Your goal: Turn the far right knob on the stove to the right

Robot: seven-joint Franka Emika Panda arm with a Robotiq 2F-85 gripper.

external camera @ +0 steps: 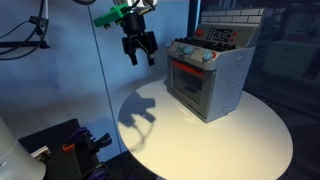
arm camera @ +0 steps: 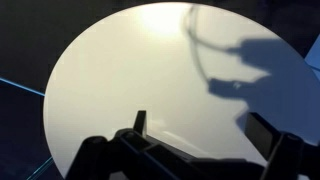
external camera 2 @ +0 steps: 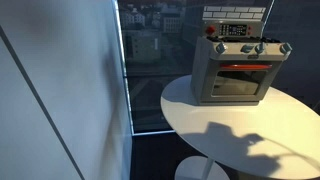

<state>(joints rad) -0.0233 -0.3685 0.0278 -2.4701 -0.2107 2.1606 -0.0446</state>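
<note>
The gripper [external camera: 140, 56] hangs above the round white table [external camera: 255, 140], fingers spread wide, apparently empty, well apart from the stove [external camera: 212, 82].

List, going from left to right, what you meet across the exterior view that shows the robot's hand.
In order: dark gear at the lower left → hand, hanging open → stove. The table spans beneath the hand and stove, so it is left out.

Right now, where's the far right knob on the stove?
In an exterior view, the far right knob ends the knob row on the stove at its right corner, just above the red-handled door.
</note>
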